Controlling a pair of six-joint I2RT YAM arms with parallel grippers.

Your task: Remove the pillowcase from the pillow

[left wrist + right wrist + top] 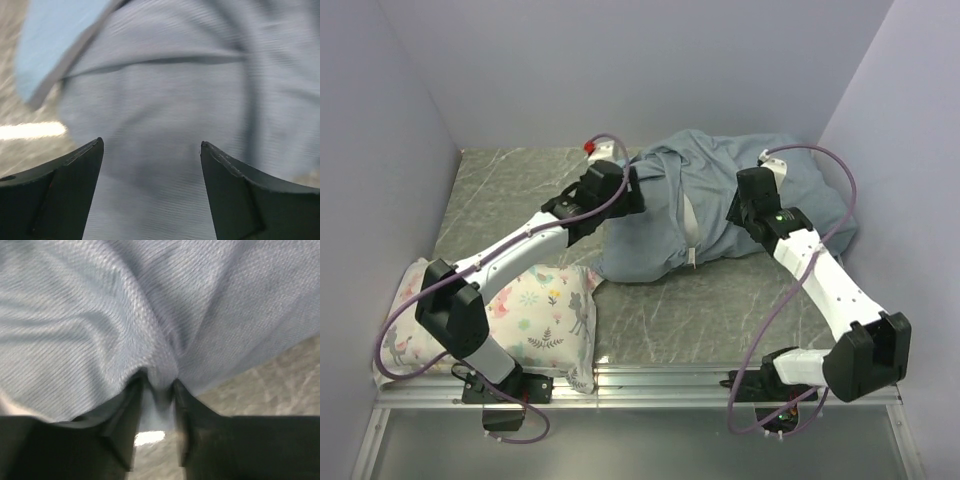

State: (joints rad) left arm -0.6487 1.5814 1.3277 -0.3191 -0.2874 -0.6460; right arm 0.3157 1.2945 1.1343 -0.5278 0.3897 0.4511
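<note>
- While the pillowcase (720, 200) lies bunched far across the worktop (670, 310) with only a white sliver of pillow (691, 228) showing, I judge the stripping barely begun; next comes a firm pull on the fabric.
- My right tool (157, 385) pinches a fold, jaws narrow.
- My left tool (151, 142) gapes wide over the fabric, holding nothing.

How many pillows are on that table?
2: a printed pillow at the near left corner, and one at the back, mostly hidden inside the blue-grey pillowcase.
</note>
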